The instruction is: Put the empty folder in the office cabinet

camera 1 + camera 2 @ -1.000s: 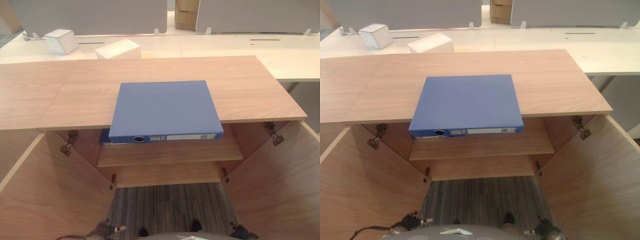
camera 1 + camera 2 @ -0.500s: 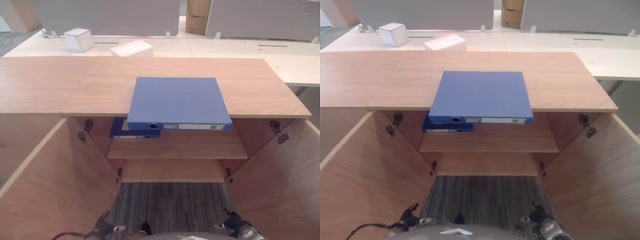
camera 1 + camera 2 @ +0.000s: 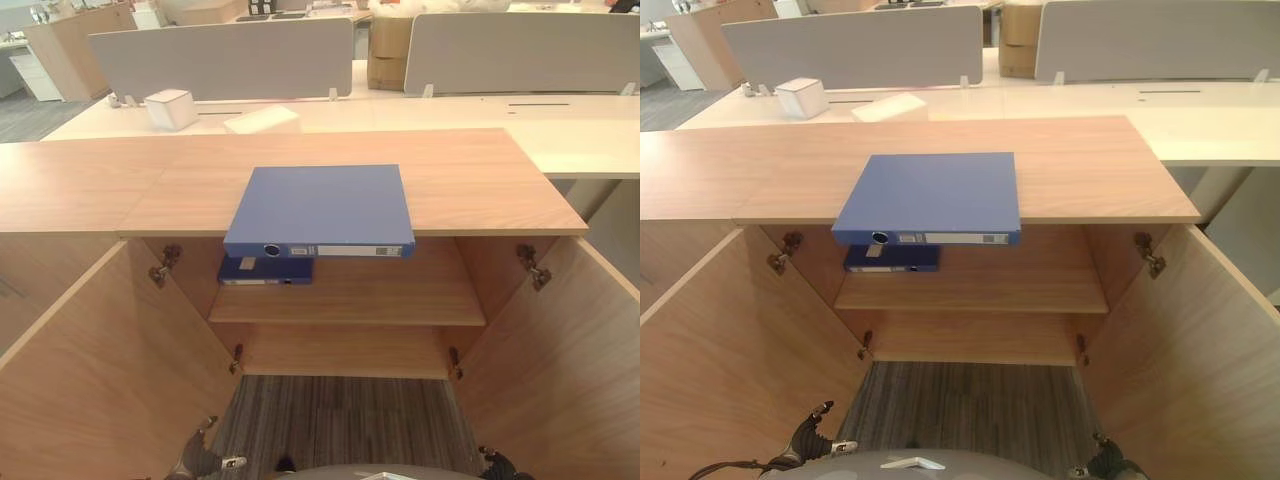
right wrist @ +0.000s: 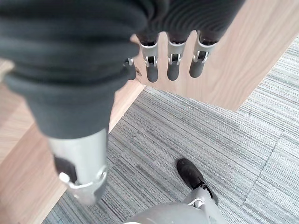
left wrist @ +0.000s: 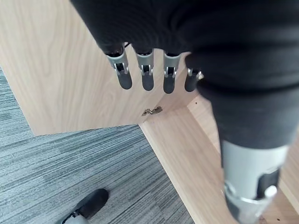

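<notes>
- On top of the cabinet [image 3: 480, 190], near the front middle, sits the blue folder [image 3: 320, 208], lying flat with its spine facing the robot and poking just past the edge of the top.
- Both cabinet doors hang wide open, and the upper shelf [image 3: 380, 300] inside has a second blue folder [image 3: 265, 270] lying at its left end, right under the first one.
- Left hand [image 5: 154, 77] hangs low beside the left door [image 3: 110, 370], fingers straight and relaxed, holding nothing.
- Right hand [image 4: 173, 63] is the same story down by the right door [image 3: 560, 370]: fingers loose and apart, nothing in them.
- Handling guess: it's an empty binder-type thing, so I'd bet light and stiff, with hard board covers that won't flop. The cover looks smooth, so probably a bit slippery for those fingers.
- Best grab, I reckon, is the overhanging spine edge: thumb under, fingers on top, or one hand on each side edge.
- Since it's empty, the covers might squash together or gape if it's pinched at one corner only.
- Plenty of free shelf to the right of the second folder for it to slide into.
</notes>
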